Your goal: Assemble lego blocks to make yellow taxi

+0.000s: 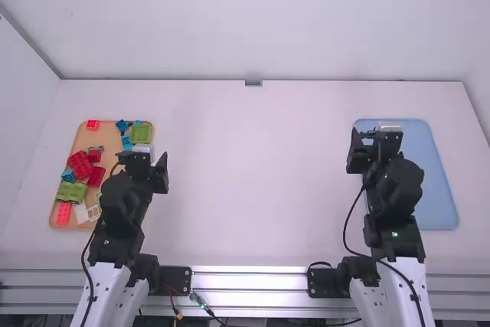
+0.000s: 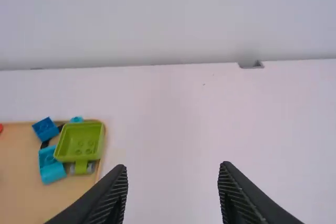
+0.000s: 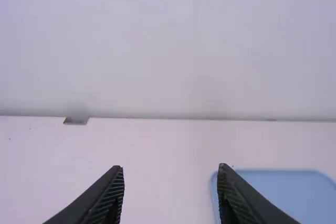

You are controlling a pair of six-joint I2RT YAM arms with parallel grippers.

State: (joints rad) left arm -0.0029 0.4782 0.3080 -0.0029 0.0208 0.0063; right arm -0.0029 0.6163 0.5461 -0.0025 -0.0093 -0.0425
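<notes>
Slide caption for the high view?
Two robot arms at a white table: blocks on an orange tray at left, a blue tray at right.

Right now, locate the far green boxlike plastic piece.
In the high view, the green piece is on the left, in the far right corner of the orange rectangular tray, beside small blue plastic blocks.

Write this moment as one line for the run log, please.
left pincer: open | right pincer: open | lego blocks: on orange tray, left side | blue tray: right side | assembly: seemingly not started
</notes>
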